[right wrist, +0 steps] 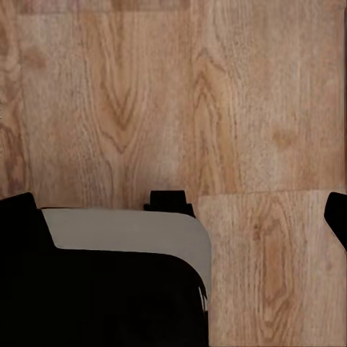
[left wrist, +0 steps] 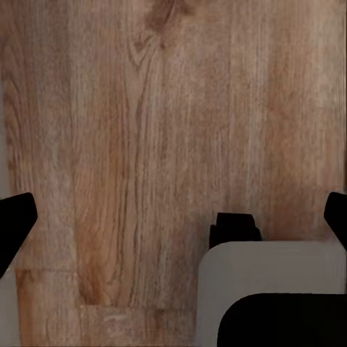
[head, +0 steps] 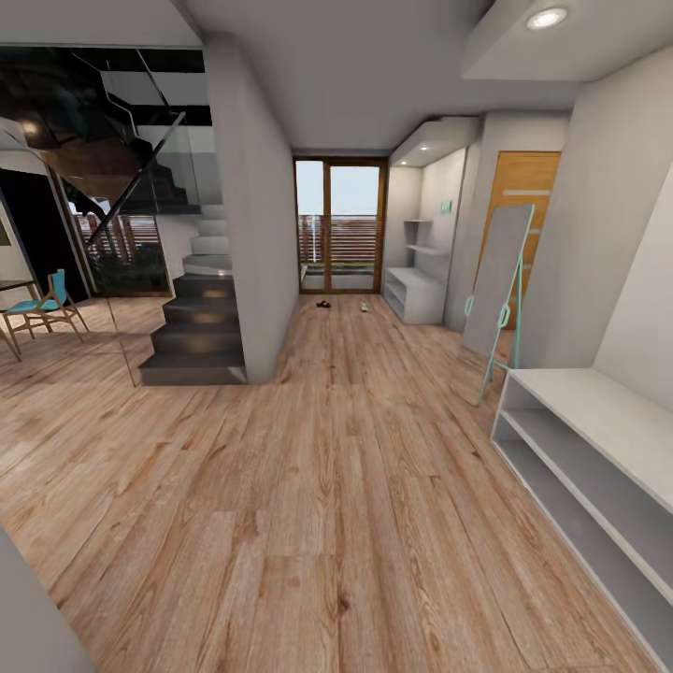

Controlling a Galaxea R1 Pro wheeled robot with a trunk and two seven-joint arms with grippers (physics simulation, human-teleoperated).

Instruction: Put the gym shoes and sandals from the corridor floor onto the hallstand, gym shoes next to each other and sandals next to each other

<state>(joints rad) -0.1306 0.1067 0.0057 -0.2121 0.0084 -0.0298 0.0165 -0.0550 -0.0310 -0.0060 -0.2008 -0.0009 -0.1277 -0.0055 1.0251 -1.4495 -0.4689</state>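
Observation:
Far down the corridor floor [head: 336, 486], in front of the glass door, lie a small dark shape that looks like the sandals [head: 322, 304] and a small pale shape that may be a gym shoe [head: 365, 306]; both are too small to make out. The hallstand [head: 598, 402], a pale grey bench with two open shelf tiers, stands near me on the right with bare shelves. My left gripper [left wrist: 176, 217] hangs open over the wood planks, black fingertips [left wrist: 14, 224] wide apart. My right gripper [right wrist: 177, 213] is open too, with floor and my grey base under it.
A second grey rack [head: 416, 292] with stepped wall shelves and teal letters stands at the far right, near the door. A tall mirror [head: 500, 290] on a teal frame leans just beyond the hallstand. Dark stairs [head: 196, 336] and a wall pillar [head: 257, 252] stand on the left.

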